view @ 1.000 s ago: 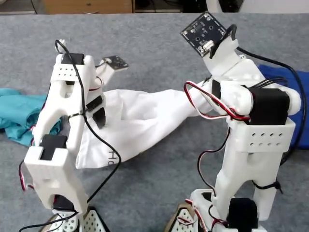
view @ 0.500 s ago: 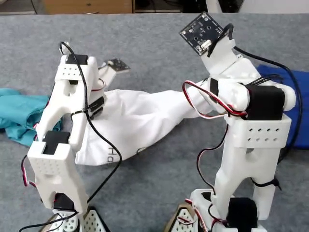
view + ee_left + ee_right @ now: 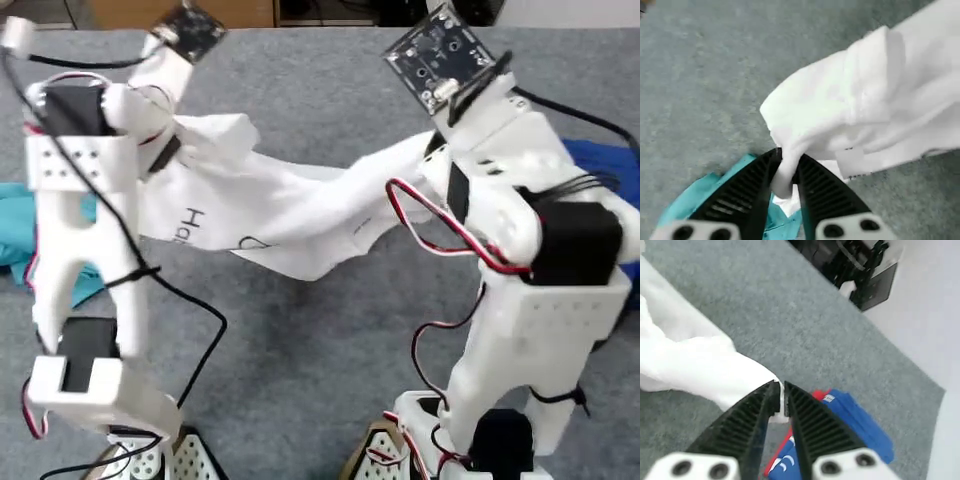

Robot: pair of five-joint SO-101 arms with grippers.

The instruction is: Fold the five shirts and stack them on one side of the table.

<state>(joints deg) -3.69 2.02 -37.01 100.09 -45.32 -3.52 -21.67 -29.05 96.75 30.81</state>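
A white shirt [image 3: 280, 210] hangs between both arms above the grey table. My left gripper [image 3: 785, 162] is shut on one bunched end of the white shirt [image 3: 860, 100], held up at the back left [image 3: 170, 140]. My right gripper [image 3: 780, 390] is shut on the other end of the white shirt [image 3: 700, 365], near the middle right [image 3: 430, 160]. A teal shirt [image 3: 20, 240] lies crumpled at the left edge, seen under the left fingers [image 3: 695, 200]. A blue shirt [image 3: 610, 190] with a red one [image 3: 800, 435] lies at the right edge.
Grey carpet-like table surface [image 3: 300, 370] spreads in front of the hanging shirt. Dark equipment [image 3: 860, 270] stands beyond the table's far side. A wooden cabinet [image 3: 230, 12] sits behind the table.
The left arm has swung up and back to the left, lifting its end of the white shirt off the table. The shirt now hangs loosely between both grippers. The right arm shifted slightly.
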